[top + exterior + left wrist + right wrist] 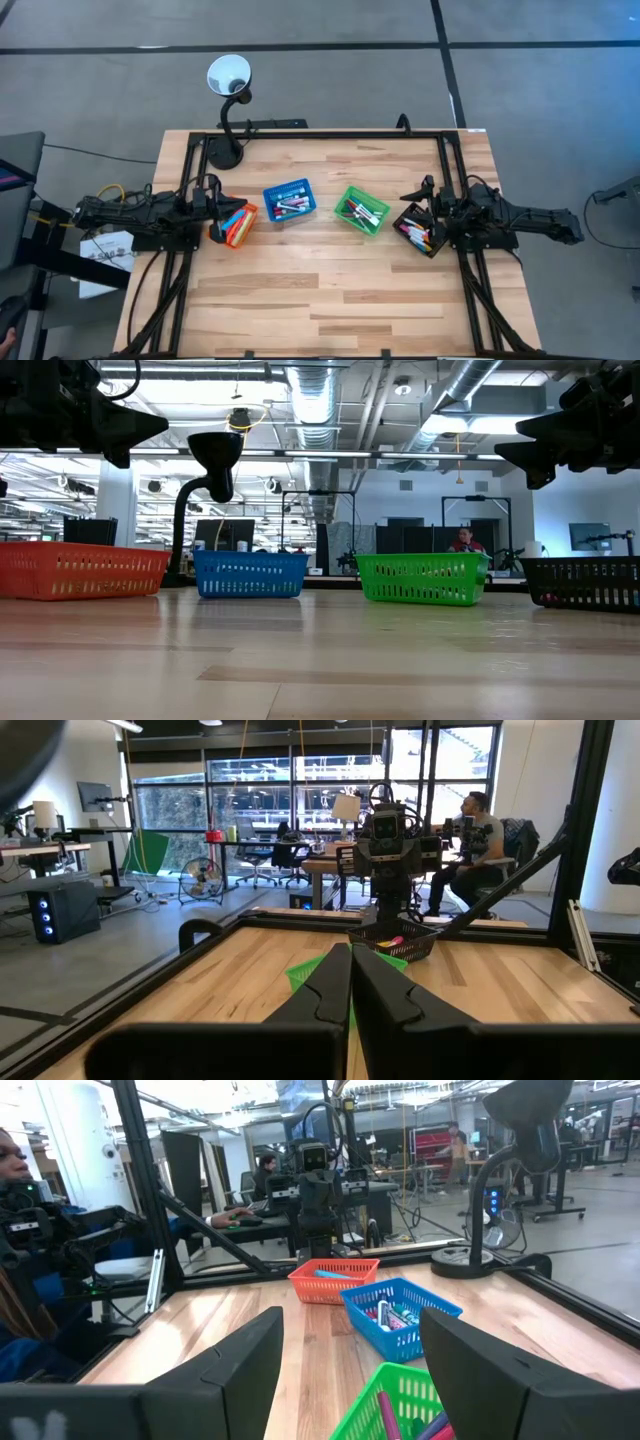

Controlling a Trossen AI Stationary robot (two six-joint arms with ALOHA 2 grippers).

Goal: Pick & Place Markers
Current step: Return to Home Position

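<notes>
The markers lie inside four small mesh baskets standing in a row on the wooden table: orange (234, 224), blue (289, 200), green (361, 210) and black (418, 230). Markers show in the blue basket (395, 1317) and the green basket (388, 1415). My left gripper (213, 206) hovers shut above the orange basket's left side, its fingers together in the left wrist view (351, 982). My right gripper (428, 200) hovers open above the black basket, with a wide gap between its fingers (352, 1325). In the low view both arms hang high above the baskets.
A gooseneck lamp (228, 76) stands with its base (222, 152) on the table's far left corner. Black frame rails (320, 134) run along the far, left and right edges. Bare wood (320, 290) lies near the table's front edge. People sit at desks beyond the table.
</notes>
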